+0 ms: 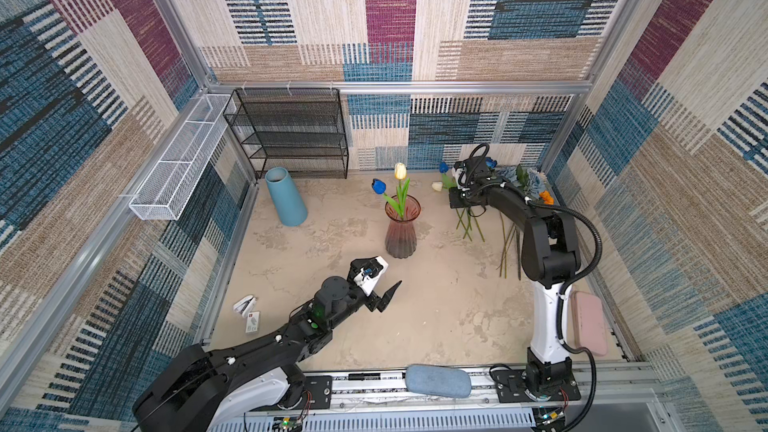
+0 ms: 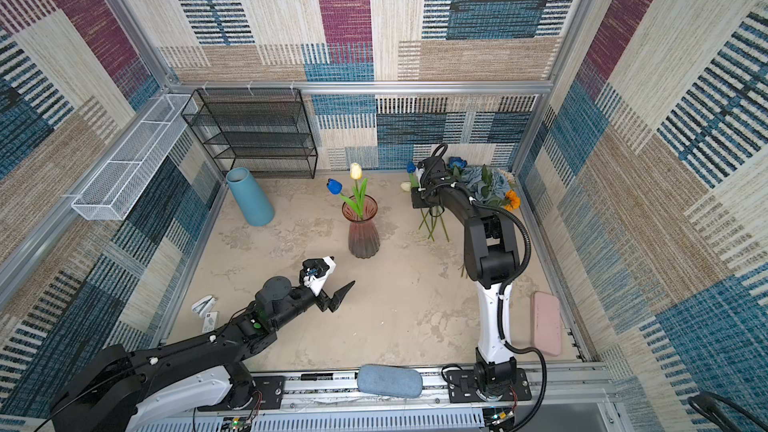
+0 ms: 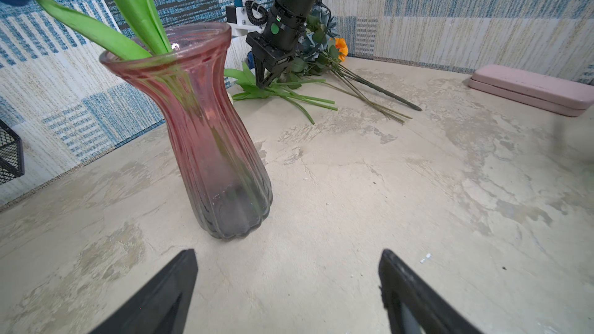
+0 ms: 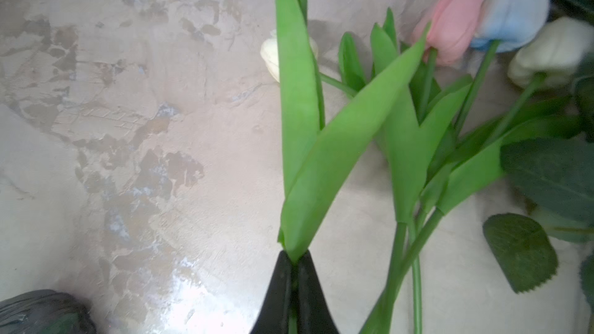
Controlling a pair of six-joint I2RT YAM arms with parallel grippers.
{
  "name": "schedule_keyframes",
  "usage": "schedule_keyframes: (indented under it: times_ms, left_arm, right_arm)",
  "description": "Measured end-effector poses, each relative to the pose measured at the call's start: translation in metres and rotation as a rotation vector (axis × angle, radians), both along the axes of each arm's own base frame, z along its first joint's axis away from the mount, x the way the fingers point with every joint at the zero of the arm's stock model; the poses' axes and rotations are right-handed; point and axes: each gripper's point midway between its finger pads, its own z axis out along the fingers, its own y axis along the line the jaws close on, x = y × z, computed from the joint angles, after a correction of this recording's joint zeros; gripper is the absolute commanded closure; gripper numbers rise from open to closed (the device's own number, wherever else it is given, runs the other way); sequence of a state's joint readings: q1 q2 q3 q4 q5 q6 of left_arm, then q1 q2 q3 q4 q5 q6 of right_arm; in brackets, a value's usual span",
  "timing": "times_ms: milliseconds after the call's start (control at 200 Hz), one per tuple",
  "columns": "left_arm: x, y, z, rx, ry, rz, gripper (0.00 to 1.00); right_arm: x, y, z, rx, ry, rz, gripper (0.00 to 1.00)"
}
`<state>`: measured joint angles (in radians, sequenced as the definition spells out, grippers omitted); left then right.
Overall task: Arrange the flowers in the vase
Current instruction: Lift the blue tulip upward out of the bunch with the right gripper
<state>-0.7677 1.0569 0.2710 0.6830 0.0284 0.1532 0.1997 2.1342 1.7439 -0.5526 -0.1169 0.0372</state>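
Observation:
A ribbed pink glass vase (image 1: 401, 228) (image 3: 205, 130) stands mid-table and holds a blue tulip (image 1: 378, 187) and a cream tulip (image 1: 400, 171). The other flowers lie in a heap at the back right: dusty-blue roses (image 1: 519, 178), an orange bloom (image 1: 547, 198), and pink (image 4: 450, 24), pale blue (image 4: 511, 11) and white (image 4: 553, 53) tulips. My right gripper (image 4: 294, 257) (image 3: 262, 85) is down at that heap, shut on the leafy green stem (image 4: 321, 155) of a blue tulip (image 1: 444, 167). My left gripper (image 1: 386, 295) (image 3: 287, 252) hovers open and empty in front of the vase.
A blue cylinder vase (image 1: 286, 197) leans at the back left beside a black mesh shelf (image 1: 291, 135). A white wire basket (image 1: 178, 160) hangs on the left wall. A pink case (image 1: 588, 328) lies along the right edge, a blue-grey case (image 1: 438, 382) on the front rail, a white stapler (image 1: 244, 305) at the left.

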Motion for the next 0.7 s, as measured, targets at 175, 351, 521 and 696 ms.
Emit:
schedule_keyframes:
  times_ms: [175, 351, 521, 696]
  left_arm:
    - [-0.001, 0.001, 0.003, -0.005, -0.006, 0.002, 0.09]
    - [-0.001, 0.002, 0.005, -0.009, -0.010, 0.003, 0.09]
    - [-0.001, 0.003, 0.005, -0.010, -0.012, 0.007, 0.09]
    - [-0.003, 0.004, 0.006, -0.012, -0.014, 0.007, 0.09]
  right_arm:
    - [-0.011, 0.004, 0.013, 0.041, -0.054, 0.023, 1.00]
    - [-0.015, 0.023, 0.021, 0.154, -0.102, 0.079, 1.00]
    - [-0.009, 0.044, 0.054, 0.294, -0.158, 0.120, 1.00]
    - [-0.029, 0.059, 0.114, 0.444, -0.275, 0.183, 1.00]
